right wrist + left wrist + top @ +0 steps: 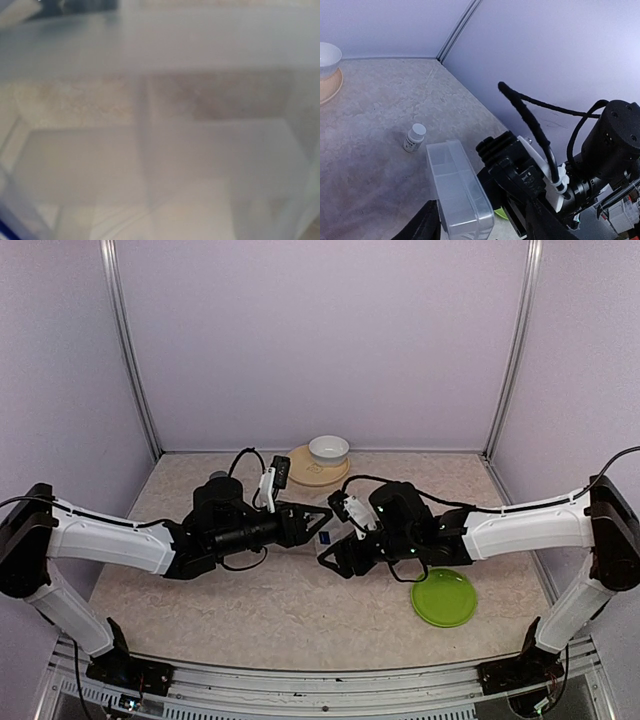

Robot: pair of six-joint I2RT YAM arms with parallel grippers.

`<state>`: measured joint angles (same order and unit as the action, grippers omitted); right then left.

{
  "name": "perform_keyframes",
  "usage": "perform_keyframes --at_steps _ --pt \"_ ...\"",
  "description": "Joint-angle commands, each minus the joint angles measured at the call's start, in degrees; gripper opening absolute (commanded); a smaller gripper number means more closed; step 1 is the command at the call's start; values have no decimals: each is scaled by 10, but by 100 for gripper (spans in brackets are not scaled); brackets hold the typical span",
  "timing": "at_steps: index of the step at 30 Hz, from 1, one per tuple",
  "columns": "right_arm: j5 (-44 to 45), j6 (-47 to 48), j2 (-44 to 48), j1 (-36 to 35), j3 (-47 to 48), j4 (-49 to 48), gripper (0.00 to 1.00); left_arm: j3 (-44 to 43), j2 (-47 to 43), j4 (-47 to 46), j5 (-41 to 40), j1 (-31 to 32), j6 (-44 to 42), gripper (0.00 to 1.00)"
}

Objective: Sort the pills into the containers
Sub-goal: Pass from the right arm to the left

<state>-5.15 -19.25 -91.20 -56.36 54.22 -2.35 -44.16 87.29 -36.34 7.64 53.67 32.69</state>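
Note:
The clear pill box [457,192] stands on edge, lifted, between my two grippers; in the top view it is a small patch [326,537] where they meet. My left gripper [480,227] is open, and its fingers [422,225] stand wider than the box. The black right gripper [512,175] presses against the box's right side. The box's compartments [160,150] fill the right wrist view and hide the right fingers. From above, the left gripper [320,525] and right gripper [332,555] nearly touch. I see no pills.
A small white pill bottle [414,137] stands on the table beyond the box. A white bowl [328,449] sits on a tan plate [303,473] at the back. A green plate [443,597] lies front right. Enclosure walls surround the table.

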Motion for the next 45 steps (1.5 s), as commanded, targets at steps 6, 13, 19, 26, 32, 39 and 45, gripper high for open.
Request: perform_keyframes --at_steps 6,13,19,26,32,39,45 --pt "10 14 -4 -6 13 16 8 -24 12 34 -26 1 0 37" --pt "18 13 -2 -7 6 10 13 -31 19 65 -51 1 42 16" --pt "21 11 -3 -6 0 2 29 -27 15 80 -79 1 99 7" --pt "4 17 11 -7 -2 10 69 -20 -1 107 -131 1 124 7" --pt "-38 23 45 -5 -12 16 84 -12 -12 121 -158 1 131 7" --pt "-86 29 59 -3 -11 16 89 0 -10 129 -175 1 153 7" --pt "-72 3 57 4 8 29 90 22 -17 125 -199 1 175 8"
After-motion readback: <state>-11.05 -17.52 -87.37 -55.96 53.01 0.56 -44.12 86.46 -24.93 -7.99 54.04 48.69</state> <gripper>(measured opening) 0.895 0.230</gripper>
